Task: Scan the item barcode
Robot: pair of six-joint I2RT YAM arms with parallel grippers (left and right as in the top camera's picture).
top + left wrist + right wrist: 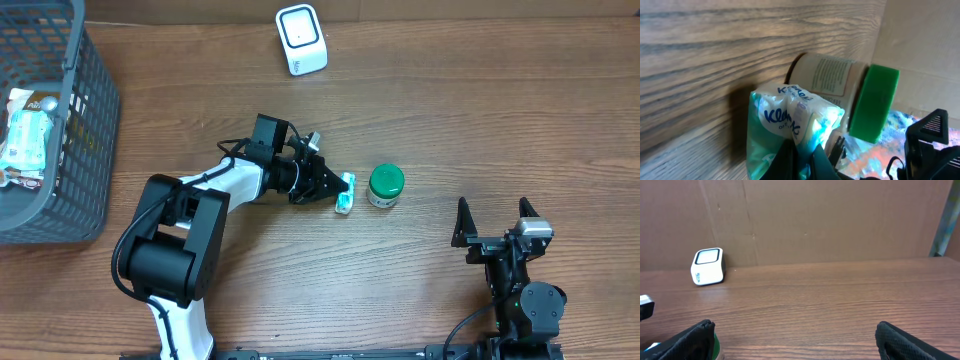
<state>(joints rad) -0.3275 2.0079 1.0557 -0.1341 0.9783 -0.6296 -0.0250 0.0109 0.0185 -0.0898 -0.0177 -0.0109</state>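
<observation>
While the left gripper [334, 189] clamps a crumpled white-and-teal Kleenex pack [790, 122], blue-lettered, beside a green-lidded jar [385, 186], the right gripper [494, 220] stands spread

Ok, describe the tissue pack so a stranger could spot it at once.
Find the white left arm on the wooden table. Its end effector pinches a teal-and-white Kleenex pack beside a jar. The jar is round with a green lid; the pack is soft and crinkled.

Likely checkout mock-up: scanner [301, 38], basket [92, 125], cardboard backdrop [840, 220].
</observation>
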